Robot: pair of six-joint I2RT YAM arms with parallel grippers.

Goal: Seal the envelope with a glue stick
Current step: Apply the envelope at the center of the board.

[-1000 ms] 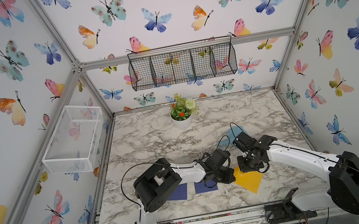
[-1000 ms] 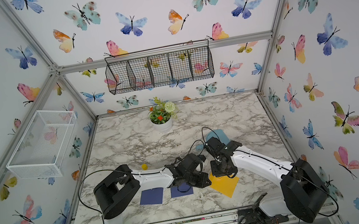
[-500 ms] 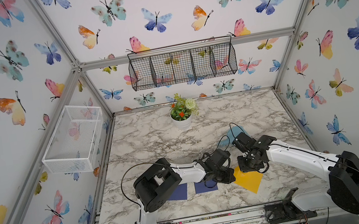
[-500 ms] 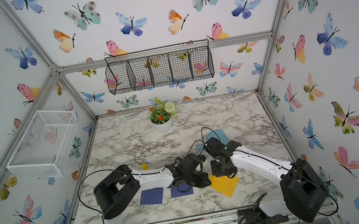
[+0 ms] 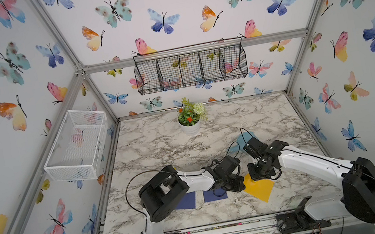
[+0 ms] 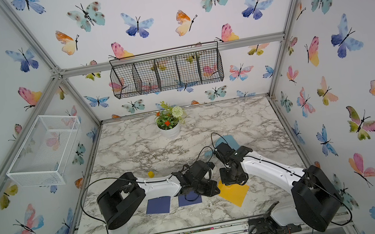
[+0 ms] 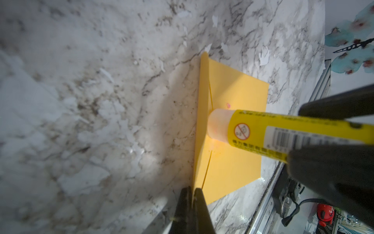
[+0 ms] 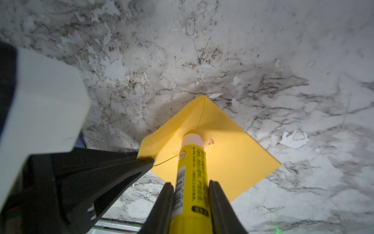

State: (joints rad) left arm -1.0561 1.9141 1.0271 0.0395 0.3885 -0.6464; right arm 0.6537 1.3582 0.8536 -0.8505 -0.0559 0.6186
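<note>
Right gripper [image 8: 191, 183] is clamped on the glue stick [image 8: 190, 162], jaws tight on both sides of the barcode end of the barrel. The stick's white tip is exposed and pressed onto the yellow envelope [image 8: 228, 162], right at the fold line where flap meets body. Left gripper [image 7: 192, 190] is pinched shut on the edge of the envelope's flap, holding the flap raised, roughly upright off the body; the rest of the envelope lies flat on the marble table [image 5: 159, 140]. There is a small pink mark [image 8: 212, 141] on the envelope just beside the glue tip. In both top views the two wrists meet over the envelope's far corner, so the contact itself is hidden there. Two dark blue squares [image 5: 186, 201] [image 5: 215, 194] lie flat just beside the envelope, under the left arm. A small yellow cap-like piece [image 6: 150, 174] sits well apart from the envelope, beyond the left arm. The flower pot [image 5: 190, 127] stands far behind the envelope.
</note>
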